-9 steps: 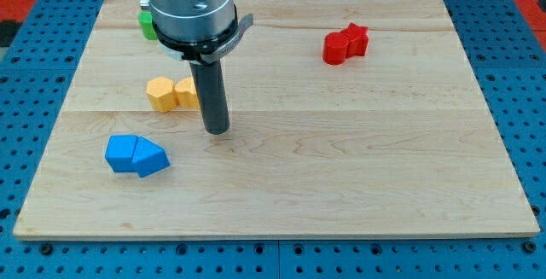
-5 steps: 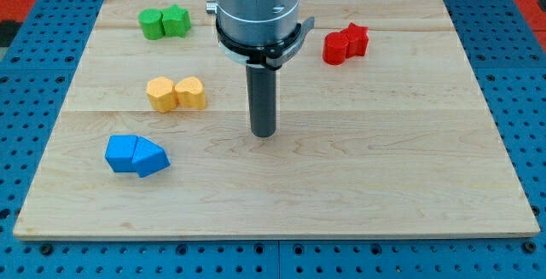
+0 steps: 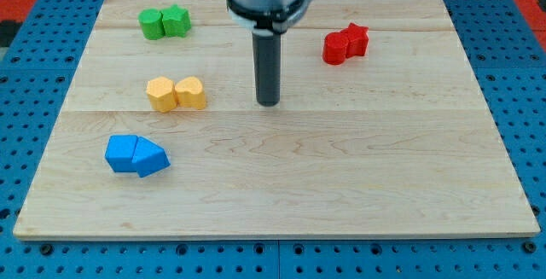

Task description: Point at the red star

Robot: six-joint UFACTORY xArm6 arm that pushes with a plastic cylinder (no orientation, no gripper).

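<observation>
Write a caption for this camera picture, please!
My tip rests mid-board, left of and below the red star.

**Rod tip on the board, between the yellow and red blocks**

My tip (image 3: 268, 103) rests on the wooden board (image 3: 341, 177) near its middle. The red star (image 3: 355, 38) sits toward the view's upper right, touching a second red block (image 3: 335, 49). 2 yellow blocks (image 3: 176, 93) lie to the tip's left, 2 green blocks (image 3: 165, 22) at the upper left, and 2 blue blocks (image 3: 136, 155) at the lower left.
</observation>
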